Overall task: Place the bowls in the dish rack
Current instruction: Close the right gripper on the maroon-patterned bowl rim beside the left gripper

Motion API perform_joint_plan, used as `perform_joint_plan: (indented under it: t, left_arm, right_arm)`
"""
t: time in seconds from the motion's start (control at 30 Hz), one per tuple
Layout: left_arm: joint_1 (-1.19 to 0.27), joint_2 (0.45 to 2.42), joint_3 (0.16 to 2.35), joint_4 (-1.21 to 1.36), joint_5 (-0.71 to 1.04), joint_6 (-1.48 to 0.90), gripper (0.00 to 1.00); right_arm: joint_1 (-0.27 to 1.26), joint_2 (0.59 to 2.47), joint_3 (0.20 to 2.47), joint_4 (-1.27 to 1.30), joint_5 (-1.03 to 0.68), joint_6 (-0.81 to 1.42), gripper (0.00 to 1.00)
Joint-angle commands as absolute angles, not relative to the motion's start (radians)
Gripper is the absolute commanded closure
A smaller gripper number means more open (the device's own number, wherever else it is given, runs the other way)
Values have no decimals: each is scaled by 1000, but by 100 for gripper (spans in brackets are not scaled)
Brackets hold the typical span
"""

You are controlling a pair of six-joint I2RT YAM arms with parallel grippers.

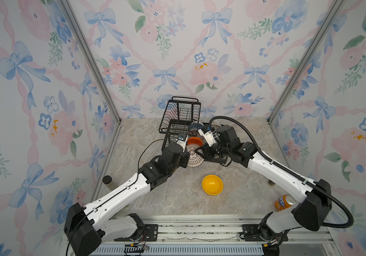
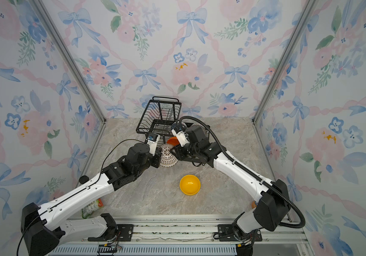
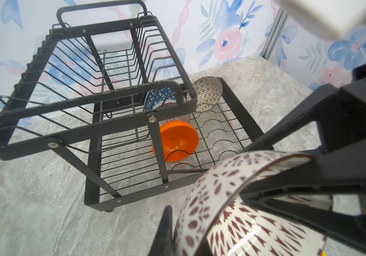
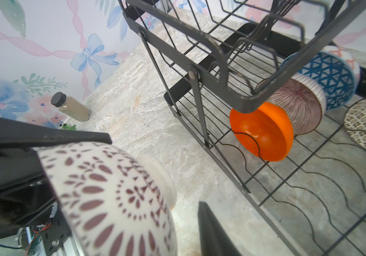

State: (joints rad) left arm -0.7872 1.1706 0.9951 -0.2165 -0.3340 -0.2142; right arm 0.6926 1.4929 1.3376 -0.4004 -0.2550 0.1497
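marble tabletop (image 1: 177, 206), left jaws clamped on patterned bowl (image 1: 194, 158), right jaws apparently apart

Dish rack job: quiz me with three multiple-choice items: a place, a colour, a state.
1. Where is the orange bowl? A) in the dish rack's lower tier B) in its upper basket C) hanging from its handle
2. What colour is the lone bowl on the table? A) blue B) yellow C) pink
3. The left gripper is: A) open B) shut on a spoon C) shut on the brown-and-white bowl
Answers: 1 A, it stands on edge among the lower wires; 2 B, plain yellow, before the rack; 3 C, it pinches that bowl's rim.
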Motion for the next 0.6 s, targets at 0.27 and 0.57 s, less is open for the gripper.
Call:
perform_joint_plan:
  t: [0.27,0.57]
  left_arm:
    - [-793,1175,1027,-145,-288,-206,100]
    - [-794,1166,1014,-164,-280,-222,100]
  right_arm:
    - [695,1499,1367,-388,-237,154,94]
    - [681,1481,1354,-396,-218,131,100]
